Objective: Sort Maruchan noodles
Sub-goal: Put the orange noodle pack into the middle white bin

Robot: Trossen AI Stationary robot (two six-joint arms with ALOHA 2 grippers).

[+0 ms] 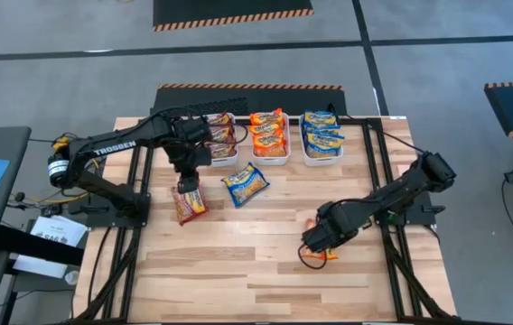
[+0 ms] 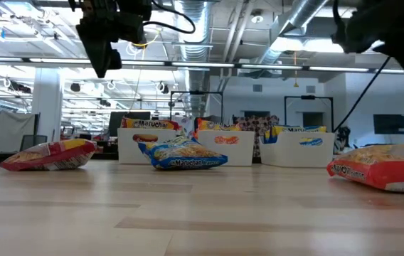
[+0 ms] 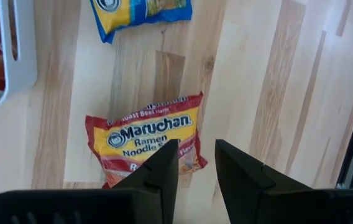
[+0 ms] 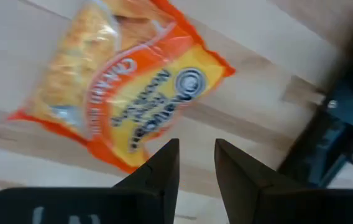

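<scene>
1. Three white bins (image 1: 271,161) stand in a row at the table's far edge, one colour each: maroon packets left, orange in the middle, blue right. This suggests the sorting is by colour.
2. Three packets lie loose on the wooden table (image 1: 256,271). The maroon packet (image 1: 189,202) is near the left side, the blue packet (image 1: 245,184) is just in front of the middle bin, and the orange packet (image 1: 326,254) is towards the right, largely under the arm.
3. The left gripper (image 3: 193,163) hangs above the maroon packet. Its jaws stand part-way apart with nothing between them, probably lining up for a pick.
4. The right gripper (image 4: 195,160) hovers likewise over the orange packet, jaws a little apart and empty.
5. The packets are flat crinkly plastic pillows, glossy, with puffed middles and sealed edges, so they would likely yield and slip under a pinch.
6. The bins are rigid, smooth-walled rectangles; the tabletop is pale planked wood.
</scene>
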